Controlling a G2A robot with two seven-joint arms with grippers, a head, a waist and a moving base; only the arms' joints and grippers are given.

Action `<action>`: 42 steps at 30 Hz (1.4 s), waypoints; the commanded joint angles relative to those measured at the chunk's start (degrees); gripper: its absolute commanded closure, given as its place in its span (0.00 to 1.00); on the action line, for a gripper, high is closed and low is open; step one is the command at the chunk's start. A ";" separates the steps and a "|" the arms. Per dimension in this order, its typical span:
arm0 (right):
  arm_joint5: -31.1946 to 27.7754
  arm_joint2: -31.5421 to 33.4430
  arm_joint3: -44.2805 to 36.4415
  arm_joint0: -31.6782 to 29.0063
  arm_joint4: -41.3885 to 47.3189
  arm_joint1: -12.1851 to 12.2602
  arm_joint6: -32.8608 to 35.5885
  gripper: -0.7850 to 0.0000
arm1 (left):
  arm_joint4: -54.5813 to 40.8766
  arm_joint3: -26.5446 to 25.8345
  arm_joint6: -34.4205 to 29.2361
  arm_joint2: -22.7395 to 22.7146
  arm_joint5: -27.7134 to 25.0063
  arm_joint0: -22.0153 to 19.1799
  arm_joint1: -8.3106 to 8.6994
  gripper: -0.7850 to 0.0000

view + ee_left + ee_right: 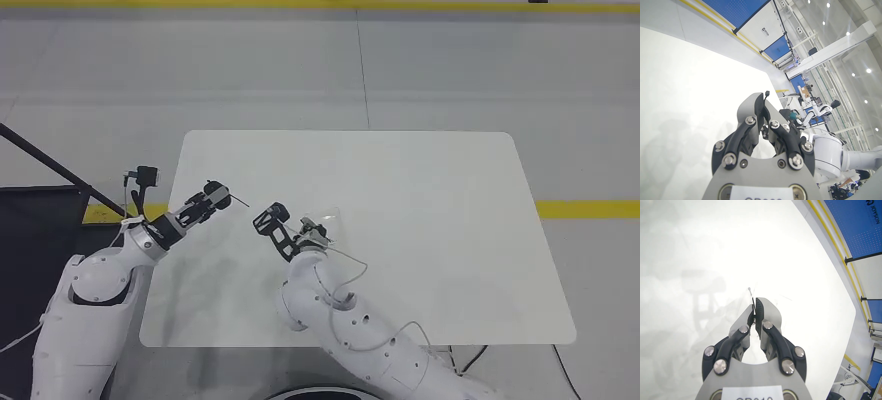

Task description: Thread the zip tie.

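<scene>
My left gripper is shut on a black zip tie, whose small square head pokes out past the fingertips. From above, this gripper hovers over the table's left part, and the black zip tie points toward the other arm. A short way to the right, my right gripper faces it with a small gap between them. Up close, the right gripper is shut on a thin black strip standing on edge between its pads. I cannot tell whether both hold the same tie.
The white table is bare to the right and toward the back. Something pale and clear lies on it just beyond the right gripper. A black stand slants past the left edge.
</scene>
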 commanded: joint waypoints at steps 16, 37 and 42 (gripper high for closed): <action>-10.92 16.10 -33.08 -28.14 -7.39 6.50 -27.24 1.00 | -1.18 2.82 -14.60 7.47 -1.77 -7.63 0.60 1.00; -15.94 22.97 -40.53 -39.39 -1.58 8.71 -44.60 1.00 | 3.74 2.41 -18.21 16.31 -6.26 -11.60 0.36 1.00; -18.72 23.69 -40.77 -39.71 -2.88 9.32 -53.14 1.00 | 1.47 3.99 -23.51 19.07 -7.99 -14.53 0.44 1.00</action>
